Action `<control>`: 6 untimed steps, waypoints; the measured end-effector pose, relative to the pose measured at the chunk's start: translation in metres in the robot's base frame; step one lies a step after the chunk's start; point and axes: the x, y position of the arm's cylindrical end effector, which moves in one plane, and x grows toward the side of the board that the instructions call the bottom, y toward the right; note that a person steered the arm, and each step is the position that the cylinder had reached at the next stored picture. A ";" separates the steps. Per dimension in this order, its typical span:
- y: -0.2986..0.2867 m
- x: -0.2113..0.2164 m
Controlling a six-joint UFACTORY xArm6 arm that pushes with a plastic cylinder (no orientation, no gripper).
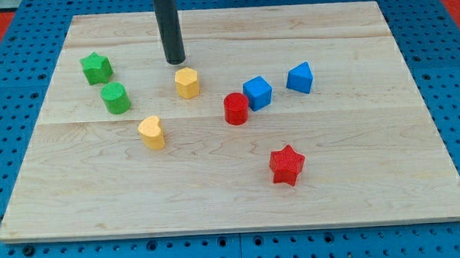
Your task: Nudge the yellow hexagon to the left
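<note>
The yellow hexagon point(187, 83) stands on the wooden board point(356, 178), a little left of centre in the upper half. My tip point(175, 61) is the lower end of the dark rod that comes down from the view's top. It rests just above and slightly left of the yellow hexagon, with a small gap between them. A second yellow block, heart-shaped point(152, 132), lies below and to the left of the hexagon.
A green star point(96, 68) and a green round block point(116, 98) sit at the view's left. A red cylinder point(235, 108), a blue cube point(257, 93) and a blue pointed block point(299, 78) lie right of the hexagon. A red star point(287, 165) sits lower right.
</note>
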 end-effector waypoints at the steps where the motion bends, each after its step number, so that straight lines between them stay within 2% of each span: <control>1: -0.008 0.019; 4: 0.067 0.036; 6: 0.050 0.064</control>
